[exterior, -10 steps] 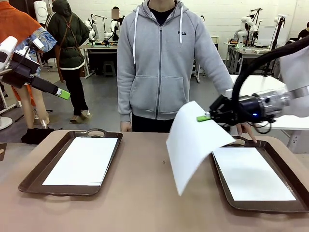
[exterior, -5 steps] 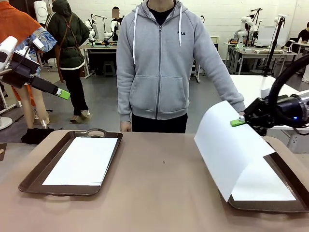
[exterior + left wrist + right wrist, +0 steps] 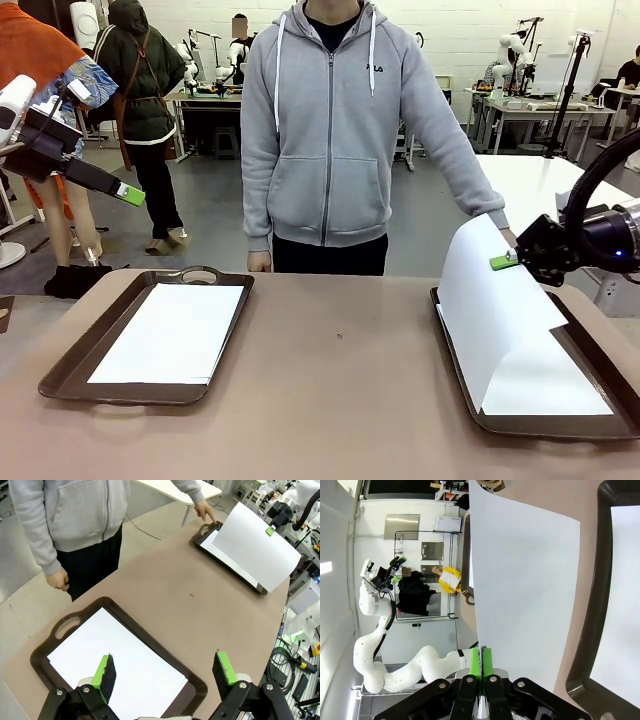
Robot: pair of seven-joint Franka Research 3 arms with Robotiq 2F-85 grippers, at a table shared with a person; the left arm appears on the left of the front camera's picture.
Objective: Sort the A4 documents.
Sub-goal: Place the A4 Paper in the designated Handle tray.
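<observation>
The right pincer [image 3: 510, 260] is closed on the top edge of a white sheet [image 3: 490, 300], its green pads pinched flat on the paper. It holds the sheet up over the right tray [image 3: 590, 428], which sits at the right end of the bench [image 3: 330, 400]. The sheet curves down from the grip and its lower edge reaches the near left part of that tray, where it meets a second sheet [image 3: 555, 375] lying flat inside. In the right wrist view the paper rises straight from between the closed fingers [image 3: 481, 662], with the tray's dark rim [image 3: 585, 625] beside it.

The left pincer [image 3: 167, 672] is open, its two green-padded fingers spread wide, and grips nothing. It hangs above the left tray [image 3: 67, 625], which lies at the left end of the bench with its handle toward the far edge. A third sheet [image 3: 115, 665] lies flat in this tray, slightly askew to the rim.

A person in a grey hoodie stands at the far edge of the bench. One hand [image 3: 204, 511] touches the handle at the far end of the right tray; the other hand [image 3: 59, 578] hangs by the person's side.
</observation>
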